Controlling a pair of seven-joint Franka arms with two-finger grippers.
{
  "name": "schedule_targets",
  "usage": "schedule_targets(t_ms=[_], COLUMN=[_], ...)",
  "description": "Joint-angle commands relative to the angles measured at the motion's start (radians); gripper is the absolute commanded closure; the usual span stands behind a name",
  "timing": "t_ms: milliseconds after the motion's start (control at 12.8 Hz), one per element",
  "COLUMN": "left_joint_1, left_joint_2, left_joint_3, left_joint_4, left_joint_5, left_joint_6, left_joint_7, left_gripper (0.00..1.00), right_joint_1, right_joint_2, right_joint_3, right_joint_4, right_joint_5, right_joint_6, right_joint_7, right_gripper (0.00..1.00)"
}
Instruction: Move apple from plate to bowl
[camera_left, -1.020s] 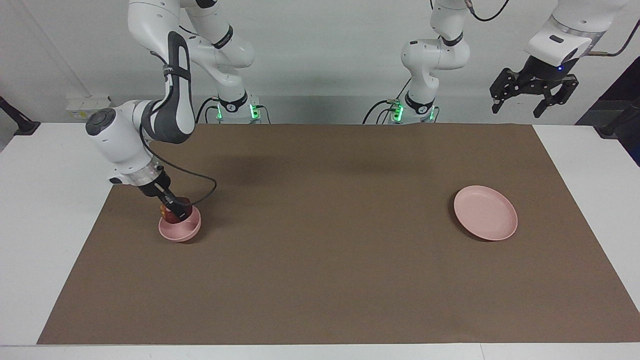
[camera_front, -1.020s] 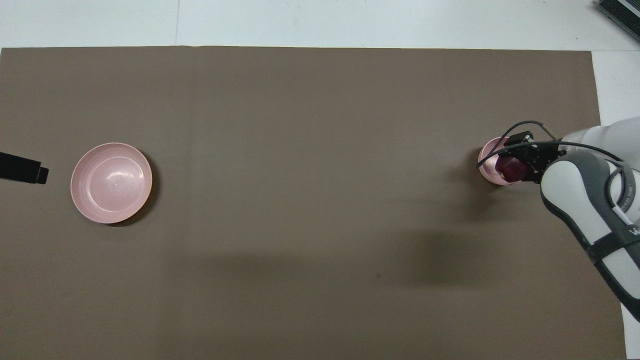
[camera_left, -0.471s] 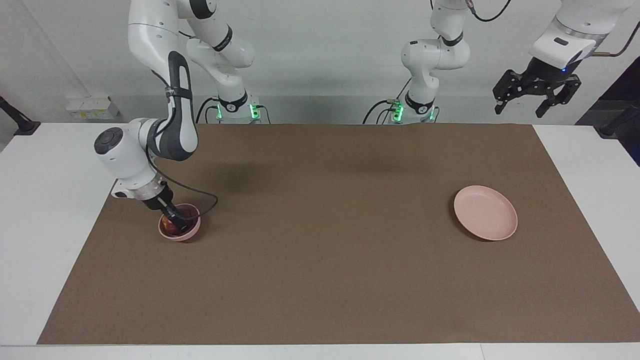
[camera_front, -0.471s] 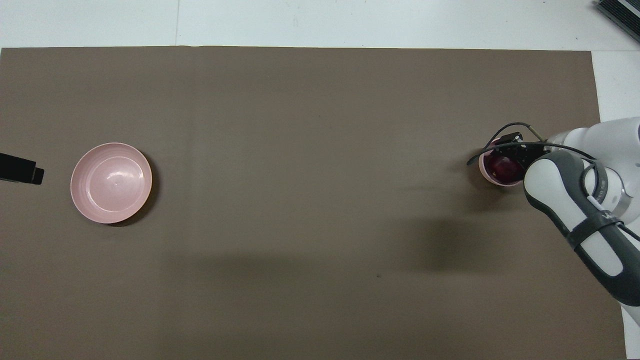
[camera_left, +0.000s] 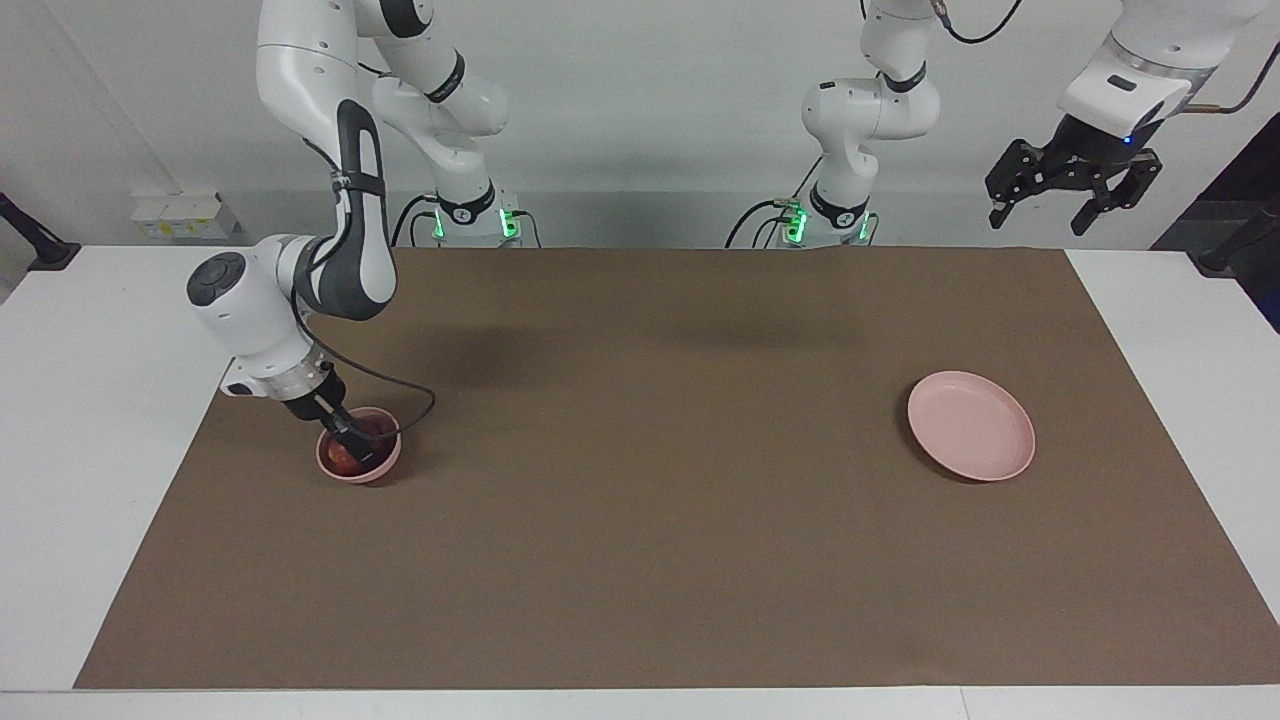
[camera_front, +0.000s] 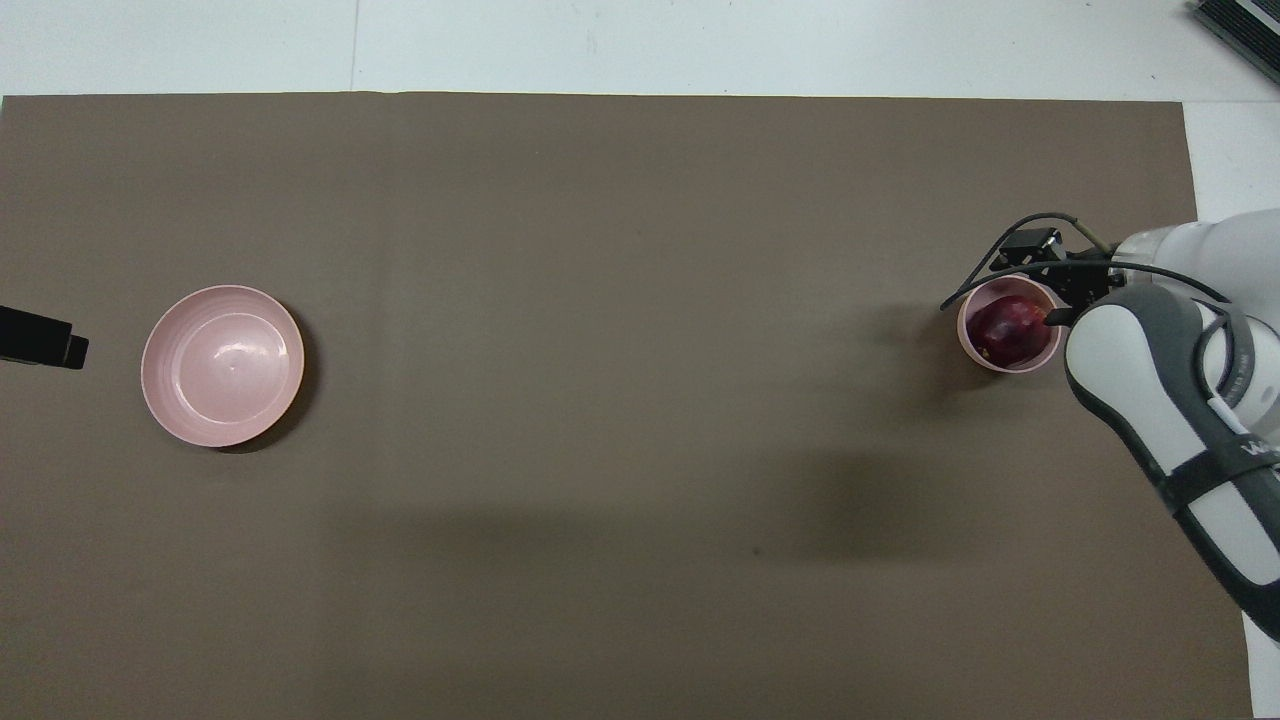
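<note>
The dark red apple (camera_left: 346, 457) lies in the small pink bowl (camera_left: 386, 461) at the right arm's end of the brown mat. It also shows from overhead (camera_front: 1008, 332), inside the bowl's rim (camera_front: 964, 338). My right gripper (camera_left: 343, 430) hangs just over the bowl's rim on the side away from the robots, fingers apart, no longer around the apple; from overhead it (camera_front: 1057, 300) covers part of the rim. The flat pink plate (camera_left: 970, 425) lies bare at the left arm's end and shows from overhead too (camera_front: 222, 365). My left gripper (camera_left: 1070, 195) waits high up, open and empty.
The brown mat (camera_left: 650, 520) covers most of the white table. Only the left gripper's dark tip (camera_front: 40, 338) shows from overhead, beside the plate. A black cable loops from the right wrist over the bowl.
The right gripper lowered the apple into the bowl, which settled flat, then let go and drew slightly away from the robots. The left gripper barely moved.
</note>
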Motion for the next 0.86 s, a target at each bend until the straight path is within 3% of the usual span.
schedule_targets(t_ms=[0,157,392,784], left_joint_1=[0.0,0.0,0.0,0.0], left_joint_2=[-0.015,-0.015,-0.015,-0.015], left_joint_3=[0.0,0.0,0.0,0.0], left_joint_4=[-0.016,-0.016,-0.016,-0.016], left_joint_5=[0.015,0.015,0.015,0.015], left_joint_6=[-0.01,-0.01,-0.01,-0.01], left_joint_7=[-0.008,-0.008,-0.008,-0.008], left_gripper=[0.0,0.0,0.0,0.0], right_joint_1=[0.0,-0.002,0.036,0.041], right_joint_2=[-0.031,-0.029,-0.046,-0.19], right_joint_3=[0.006,0.004,0.015,0.023], right_joint_4=[0.061,0.136,0.26,0.32], right_joint_5=[-0.024,-0.053,-0.204,-0.189], right_joint_6=[-0.116,-0.22,-0.421,-0.717], right_joint_7=[-0.191,-0.274,-0.307,-0.307], right_gripper=[0.0,0.0,0.0,0.0])
